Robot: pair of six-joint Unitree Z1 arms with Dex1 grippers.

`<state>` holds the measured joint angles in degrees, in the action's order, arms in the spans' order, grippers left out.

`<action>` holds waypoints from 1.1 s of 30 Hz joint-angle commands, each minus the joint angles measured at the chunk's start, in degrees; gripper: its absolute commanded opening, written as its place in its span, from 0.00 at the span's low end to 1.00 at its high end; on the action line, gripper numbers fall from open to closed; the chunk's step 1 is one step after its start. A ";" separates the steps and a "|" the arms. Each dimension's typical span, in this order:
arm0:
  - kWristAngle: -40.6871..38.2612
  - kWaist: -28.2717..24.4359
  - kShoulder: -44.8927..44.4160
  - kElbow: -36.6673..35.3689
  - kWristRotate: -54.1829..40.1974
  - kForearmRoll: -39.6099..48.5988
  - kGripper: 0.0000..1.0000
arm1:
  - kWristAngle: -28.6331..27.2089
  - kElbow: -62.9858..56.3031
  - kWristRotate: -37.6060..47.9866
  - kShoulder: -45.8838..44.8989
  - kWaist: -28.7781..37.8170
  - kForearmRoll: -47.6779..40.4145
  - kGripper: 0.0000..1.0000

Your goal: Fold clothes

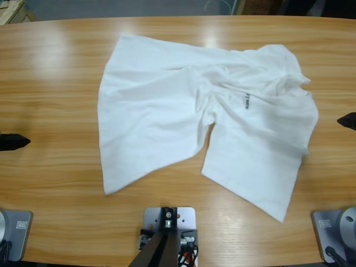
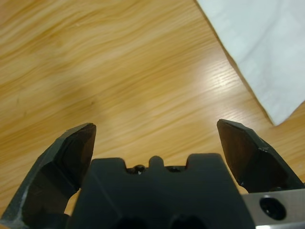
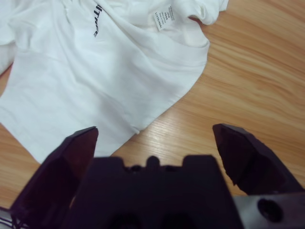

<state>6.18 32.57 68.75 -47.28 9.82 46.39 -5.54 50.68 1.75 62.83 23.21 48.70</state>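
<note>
White cotton-like fabric forms the single workpiece: a T-shirt [image 1: 206,122] lying crumpled and unfolded on the wooden table [image 1: 55,83]. It covers the middle of the table and reaches toward the right edge. One broad panel spreads toward the near-left, another toward the near-right, with a notch of bare wood between them at the near side. The collar region, with its sewn label [image 3: 163,17] and a short black print [image 1: 246,100], is bunched toward the far-right part of the garment.

The left gripper [image 2: 157,138] hangs over bare wood near the left edge, jaws spread wide and empty; only a corner of the shirt [image 2: 267,57] enters its wrist view, well apart from the jaws. The right gripper [image 3: 155,143] is near the right edge, jaws likewise spread and holding nothing, with the garment's edge [image 3: 119,109] just ahead of it.

Judgement: folding has not begun. Both grippers stand clear at opposite edges, probably so the garment remains unobstructed for an approach from either side. The bunched collar area is likely to need flattening before a clean fold is possible.
</note>
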 commanded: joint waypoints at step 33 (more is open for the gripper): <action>-13.57 28.87 9.13 22.58 73.96 -34.95 0.94 | 0.38 -0.05 0.71 1.38 0.69 0.25 0.99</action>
<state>-10.32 57.69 71.40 -28.06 78.46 14.37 -5.54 50.68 1.75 63.11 23.27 48.71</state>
